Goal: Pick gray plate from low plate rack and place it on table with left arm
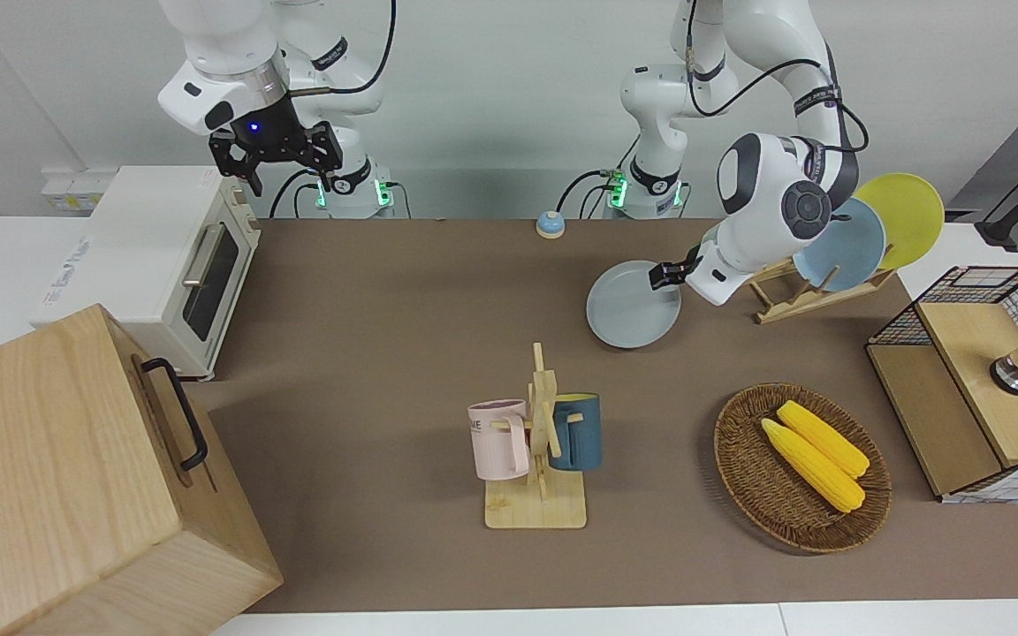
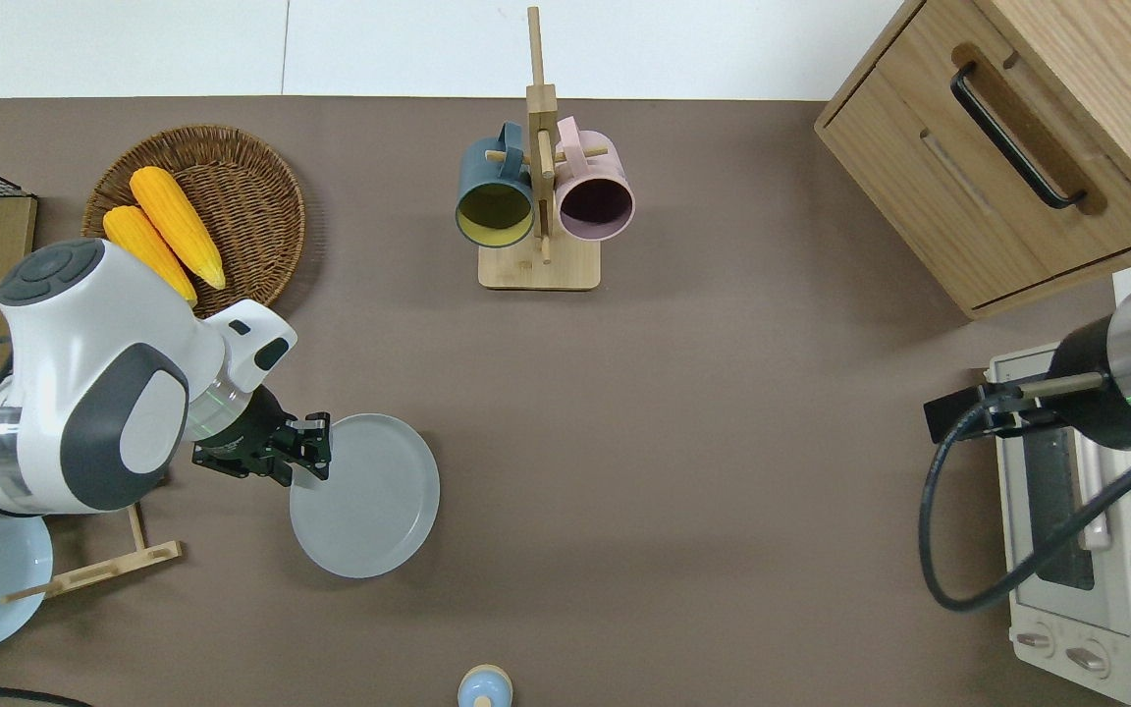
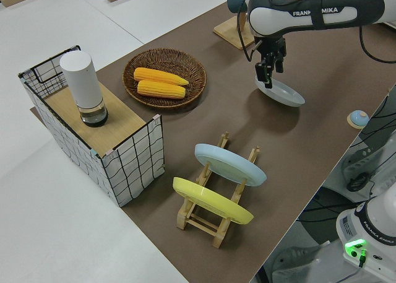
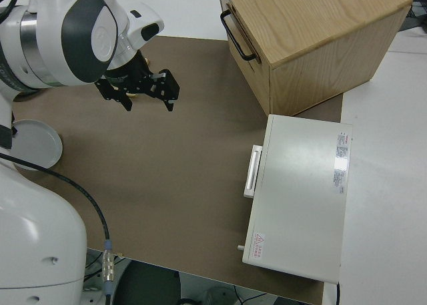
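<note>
- Left gripper (image 2: pixel 313 459): opening at the rim of the plate (image 2: pixel 366 496).
- Plate: nearly flat, low over the table (image 2: pixel 683 442), clear of the rack (image 2: pixel 94 574), toward the right arm's end from it; contact with the table cannot be told.
- Right gripper (image 1: pixel 277 150): parked, fingers apart.

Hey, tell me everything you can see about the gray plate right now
The round, plain light gray plate has a shallow raised rim and a smooth matte surface, ceramic or plastic by its look. It is out of the low pale wooden plate rack and faces up, nearly flat and slightly tilted, low over the brown-matted table. The left arm's black two-finger hand is opening at its rim. Whether its lower edge touches the mat cannot be told.
</note>
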